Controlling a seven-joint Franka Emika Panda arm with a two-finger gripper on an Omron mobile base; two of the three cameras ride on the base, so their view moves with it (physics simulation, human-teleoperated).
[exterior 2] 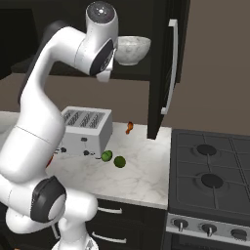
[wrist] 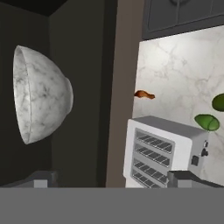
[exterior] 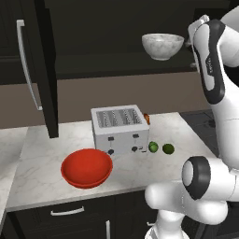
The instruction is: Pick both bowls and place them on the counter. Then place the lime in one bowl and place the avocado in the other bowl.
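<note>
Your gripper (wrist: 109,179) is spread wide and grasps nothing, raised near the white marbled bowl (exterior: 162,45) on the dark shelf (exterior: 116,70). You have the red bowl (exterior: 87,167) at the counter's (exterior: 37,154) front edge, before the toaster (exterior: 119,128).

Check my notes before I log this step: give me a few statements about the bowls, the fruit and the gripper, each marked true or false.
1. The red bowl sits on the marble counter. True.
2. The white marbled bowl is on the counter too. False: it stands up on the dark shelf.
3. The gripper holds the marbled bowl. False: it is open and apart from it.
4. Two green fruits lie on the counter beside the toaster. True.
5. The red bowl holds a fruit. False: it is empty.
</note>
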